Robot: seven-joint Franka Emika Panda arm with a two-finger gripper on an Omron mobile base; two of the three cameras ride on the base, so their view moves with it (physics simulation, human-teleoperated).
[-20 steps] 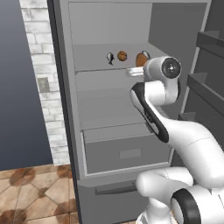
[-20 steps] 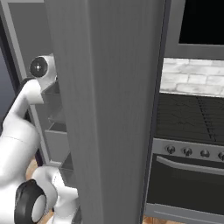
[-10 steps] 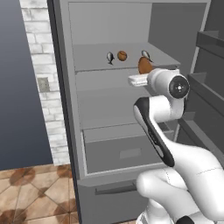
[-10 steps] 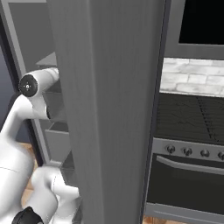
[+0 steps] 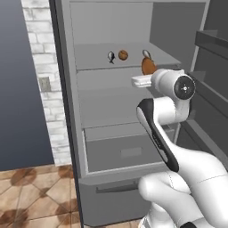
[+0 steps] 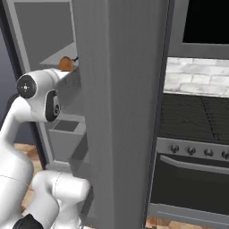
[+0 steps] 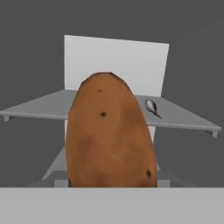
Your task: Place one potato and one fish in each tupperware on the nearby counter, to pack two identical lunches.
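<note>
Potato (image 7: 111, 131), oval, brown, dark-speckled, smooth-skinned

potato (image 7: 111, 133): matt brown, speckled skin | fridge shelf (image 7: 183, 116): smooth matt grey

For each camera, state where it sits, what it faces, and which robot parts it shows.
Left base view: behind the arm's left, facing the open fridge; white arm at lower right.
Right base view: behind its right, facing the fridge wall and oven; arm at lower left.
Hand view: on the hand, facing the potato.
All three share that potato.
</note>
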